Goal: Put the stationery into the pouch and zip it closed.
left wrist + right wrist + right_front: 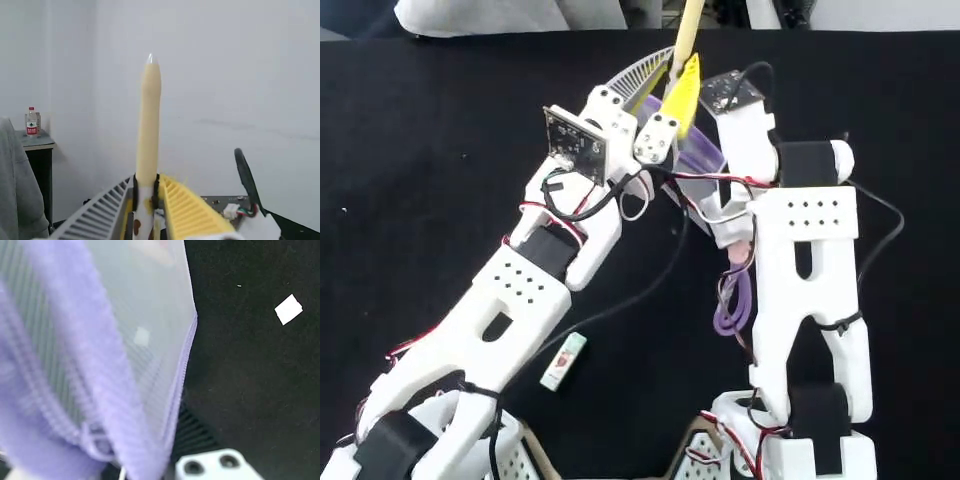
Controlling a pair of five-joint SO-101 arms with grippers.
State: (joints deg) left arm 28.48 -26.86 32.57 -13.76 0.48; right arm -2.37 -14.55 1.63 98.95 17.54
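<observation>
My left gripper (pixel 670 88) is raised over the back of the black table (pixel 440 150) and is shut on a cream pen (pixel 687 28). In the left wrist view the pen (pixel 149 125) stands straight up between the grey ridged finger (pixel 100 215) and the yellow one (pixel 192 212). Just below and right of it is the purple see-through pouch (pixel 703 160). My right gripper (pixel 712 150) holds the pouch (pixel 125 340) up close to its camera; the pads are hidden by the fabric.
A small white and green stationery piece (pixel 563 361) lies on the table near the left arm's base. A purple cord loop (pixel 732 310) hangs beside the right arm. A white scrap (pixel 288 309) lies on the dark cloth.
</observation>
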